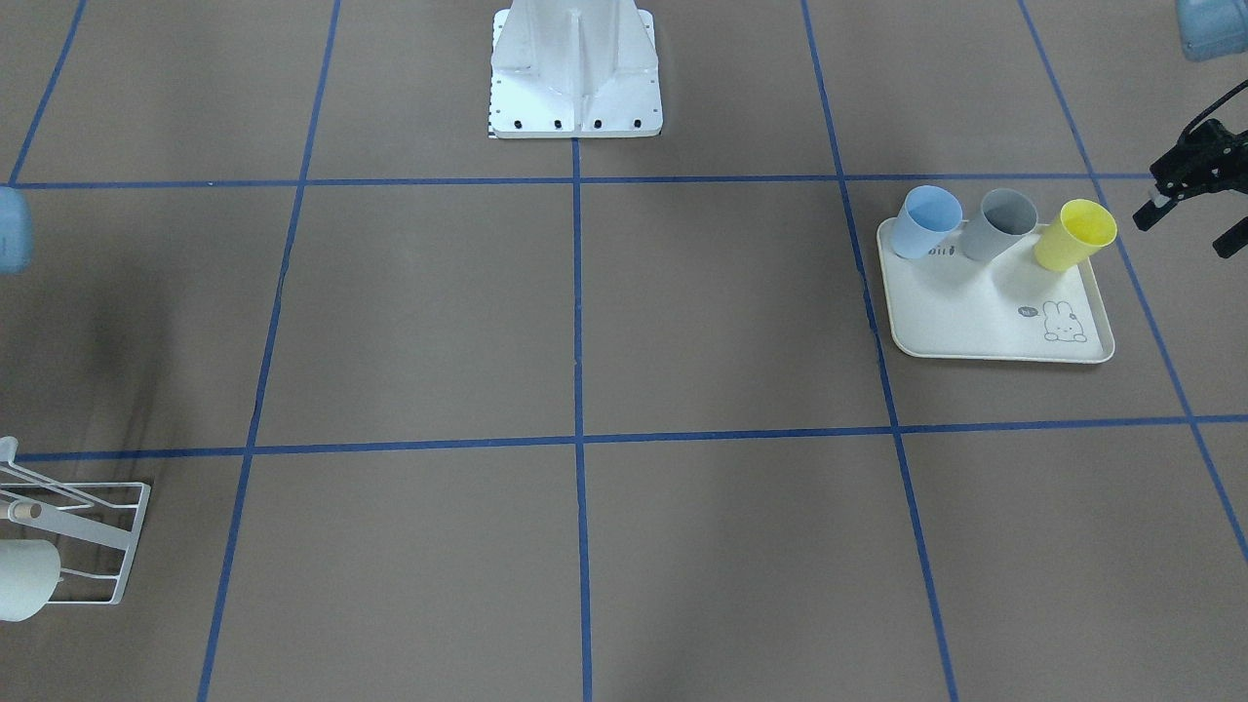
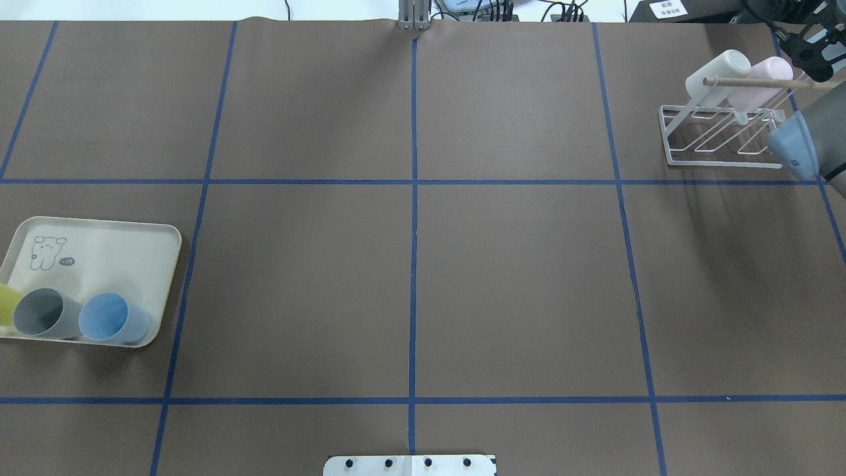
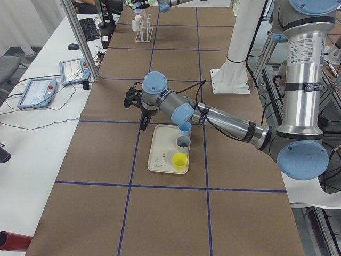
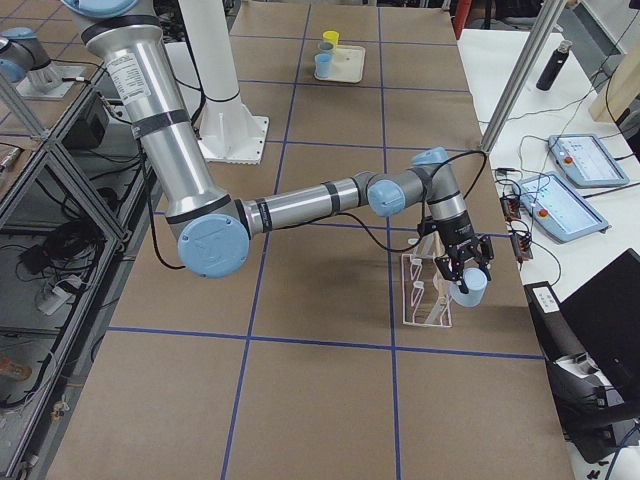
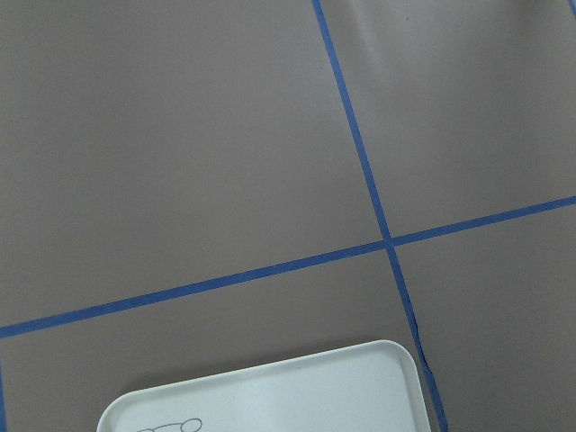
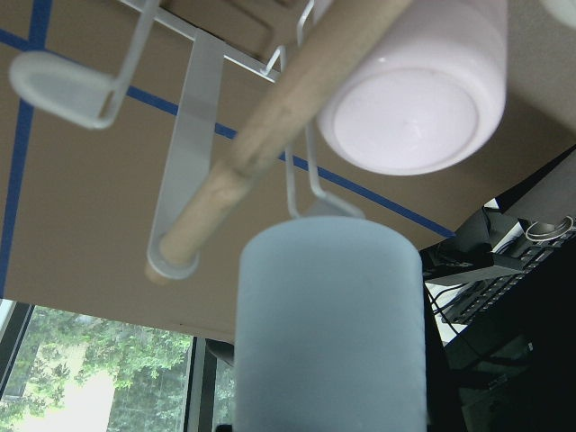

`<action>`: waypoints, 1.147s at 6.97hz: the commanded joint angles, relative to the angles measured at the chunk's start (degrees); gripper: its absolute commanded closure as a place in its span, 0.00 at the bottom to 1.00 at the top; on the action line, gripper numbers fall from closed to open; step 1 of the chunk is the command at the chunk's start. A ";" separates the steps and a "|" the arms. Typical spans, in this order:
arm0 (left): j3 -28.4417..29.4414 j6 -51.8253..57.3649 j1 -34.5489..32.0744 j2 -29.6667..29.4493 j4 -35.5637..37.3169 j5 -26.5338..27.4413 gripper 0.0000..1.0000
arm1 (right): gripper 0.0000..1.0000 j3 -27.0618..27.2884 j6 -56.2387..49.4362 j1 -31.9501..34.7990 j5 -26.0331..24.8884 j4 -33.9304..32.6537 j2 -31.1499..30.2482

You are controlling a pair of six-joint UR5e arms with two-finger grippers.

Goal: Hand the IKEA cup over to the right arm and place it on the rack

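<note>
Since the cup (image 6: 328, 324) hangs pinched in the R gripper (image 4: 463, 272), just beside the rack (image 2: 720, 162), handover looks done & placing is the step in hand. Next, I'd judge: line it up w/ a free prong, clear of the dowel (image 2: 753, 82), seat it, then let go. Rack holds a cream cup (image 2: 717, 73) & pink cup (image 2: 760, 73), side by side. L gripper (image 1: 1185, 234): fingers spread, empty, near the tray (image 1: 975, 312), which has a blue cup (image 1: 926, 222), grey cup (image 1: 999, 224) & yellow cup (image 1: 1072, 234), mouths up

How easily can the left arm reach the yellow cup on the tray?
Probably easily: the left gripper hangs open close to the yellow cup on the tray, and nothing seems to stand between them.
</note>
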 commanded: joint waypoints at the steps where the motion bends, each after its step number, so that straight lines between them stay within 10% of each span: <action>1: -0.06 -0.07 0.00 0.00 0.00 -0.12 0.00 | 1.00 -0.41 0.12 -1.30 -4.00 -0.06 -0.08; 8: -0.06 -0.07 0.09 -0.09 0.00 -0.21 0.00 | 1.00 -1.38 1.44 -3.24 -5.77 0.03 0.18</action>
